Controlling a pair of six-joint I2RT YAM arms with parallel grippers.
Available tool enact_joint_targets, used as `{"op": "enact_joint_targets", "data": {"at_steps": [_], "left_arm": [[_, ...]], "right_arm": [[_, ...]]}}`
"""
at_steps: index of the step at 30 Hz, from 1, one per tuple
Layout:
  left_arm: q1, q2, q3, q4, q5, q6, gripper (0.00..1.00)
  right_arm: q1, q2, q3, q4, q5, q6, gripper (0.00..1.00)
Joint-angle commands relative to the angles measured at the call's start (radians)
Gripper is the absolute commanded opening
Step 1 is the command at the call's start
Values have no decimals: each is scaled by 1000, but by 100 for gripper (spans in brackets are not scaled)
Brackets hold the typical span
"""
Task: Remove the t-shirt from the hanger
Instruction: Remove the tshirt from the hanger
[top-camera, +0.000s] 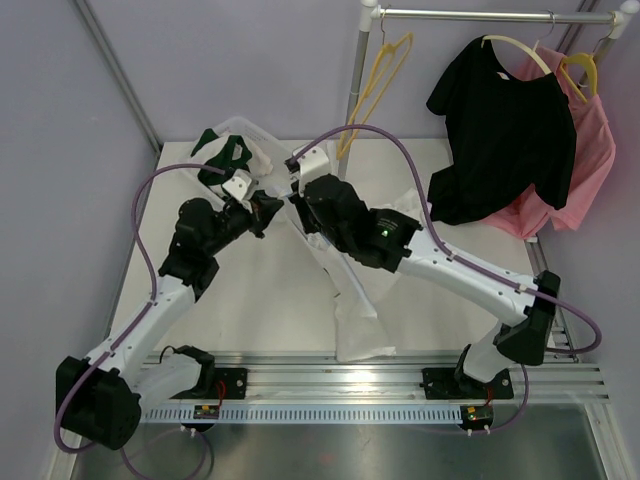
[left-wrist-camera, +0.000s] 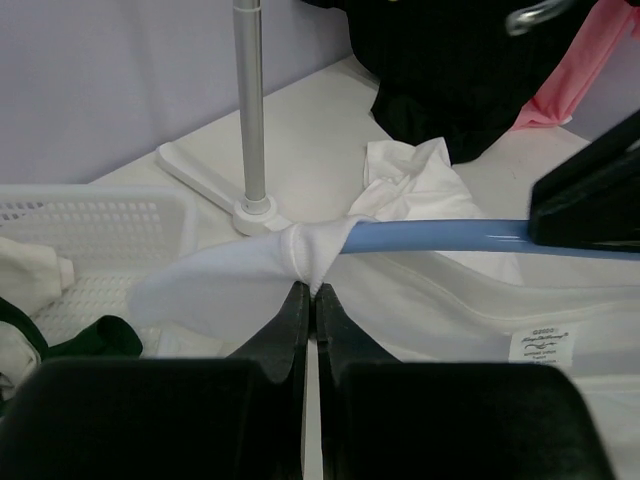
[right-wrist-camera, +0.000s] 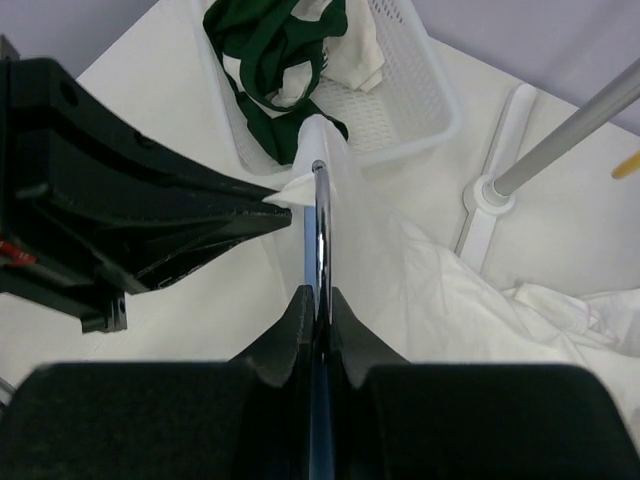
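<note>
At left wrist only: t-shirt label

The left arm is raised from its base at the near left and bent at the elbow, with the wrist turned inward toward the other arm. The right arm is stretched leftward from its base (a long, high reach), so that the two wrists are brought nearly together. The left gripper is seen with its fingers pressed together, a fold of the t-shirt pinched at their tips. The right gripper is closed on the hanger, apparently on its metal hook, though the contact is partly hidden.
</note>
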Motion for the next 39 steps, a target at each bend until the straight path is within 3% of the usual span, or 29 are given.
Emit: {"op": "enact_joint_targets", "data": {"at_steps": [1,10,14,18,20,25,35,39], "left_arm": [[2,-74,45,13,-2,19,0],[0,-173,171,-125,-33,54,0],[-4,-183,280,-164,-38,46,0],[-6,-102,444,-314,-18,31,0],[-9,-99,463,-296,-19,-10,0],[-64,-75,516,-338,-39,-13,0],[-231,-97,418,-331,-62,19,0],[-270,-79,385,-343,-59,19,0]], "right_arm": [[8,67,191,-171,68,50,0],[19,208,641,-545,105,52,0],[20,265,773,-606,128,32,0],[28,319,933,-638,148,6,0],[28,349,980,-652,175,0,0],[34,354,968,-613,194,6,0],[40,259,716,-394,237,9,0],[48,178,552,-205,272,-14,0]]}}
